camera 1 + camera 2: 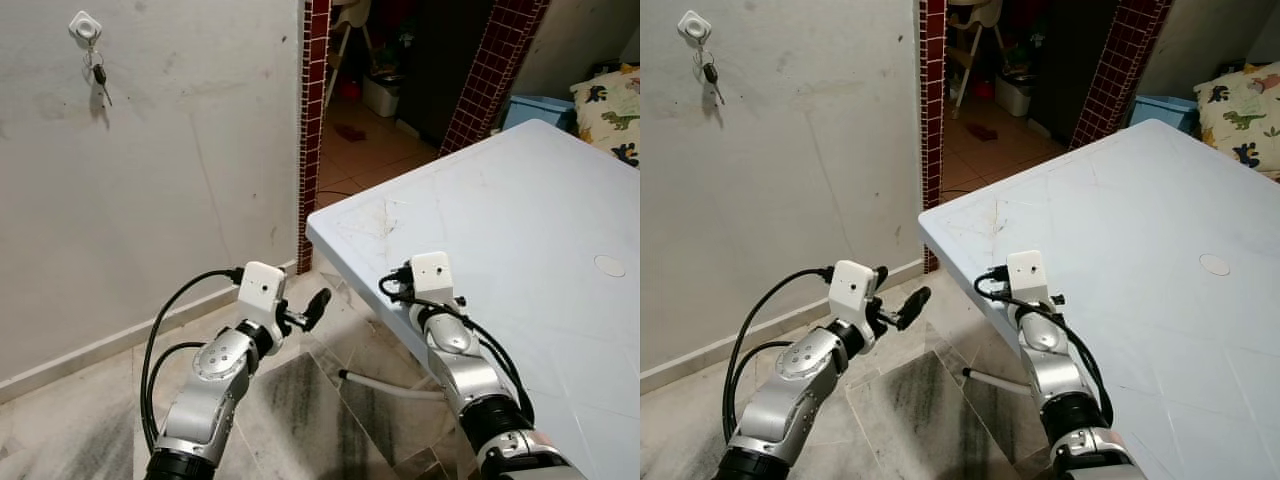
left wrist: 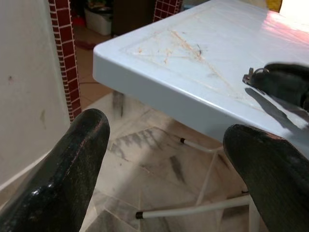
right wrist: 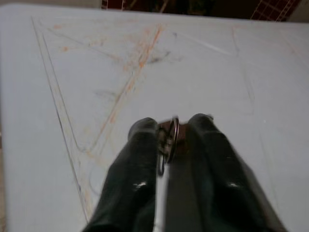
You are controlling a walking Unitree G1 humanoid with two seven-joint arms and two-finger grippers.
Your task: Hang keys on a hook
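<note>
The right claw (image 3: 166,145) is pinching a small silver key ring (image 3: 169,140) over the pale blue plastic tabletop (image 1: 520,200). The left claw (image 2: 169,159) is hanging wide open. The white wall hook (image 1: 85,25) is far off, already holding keys, so hold tight while walking.

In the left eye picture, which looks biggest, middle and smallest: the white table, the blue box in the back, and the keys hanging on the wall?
1. The white table looks biggest by far.
2. The blue box comes next, though it stands farther back and is partly hidden by the table.
3. The keys hanging from the wall hook look smallest.
</note>
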